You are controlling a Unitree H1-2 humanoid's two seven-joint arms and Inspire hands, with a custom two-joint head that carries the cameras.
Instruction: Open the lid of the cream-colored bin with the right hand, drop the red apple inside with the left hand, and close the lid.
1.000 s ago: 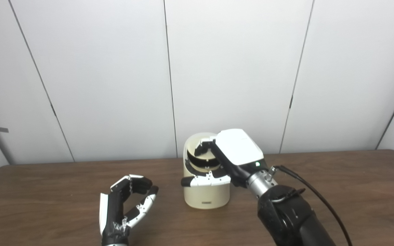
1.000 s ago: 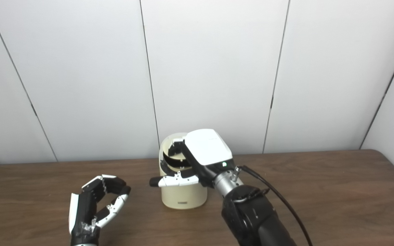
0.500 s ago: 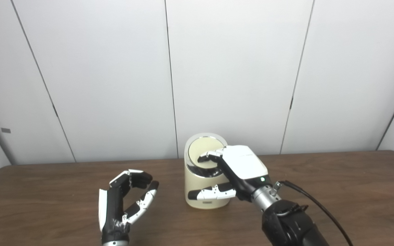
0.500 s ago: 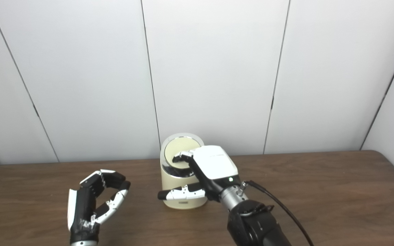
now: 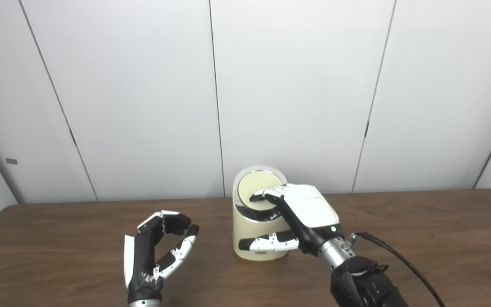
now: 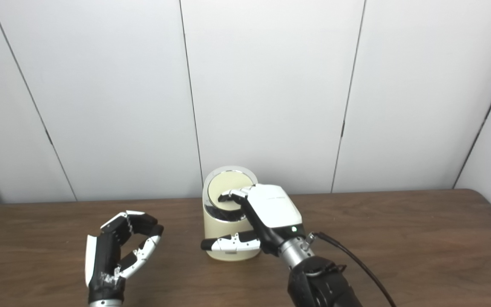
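The cream-colored bin stands at the middle of the table, near the back wall. Its round lid, ringed in chrome, lies down flat on the slanted top. My right hand is open: its fingertips rest on the lid's lower part and its thumb stretches across the bin's front wall. My left hand stays upright on the table left of the bin, fingers curled but apart, holding nothing. No red apple shows in either view.
The brown wooden table runs wide to both sides of the bin. White wall panels rise right behind the bin. A black cable trails from my right wrist over the table's right half.
One second ago the lid stood raised with my right fingers at the dark opening. It has come down shut, and the right hand has sunk with it. The left hand has stayed put.
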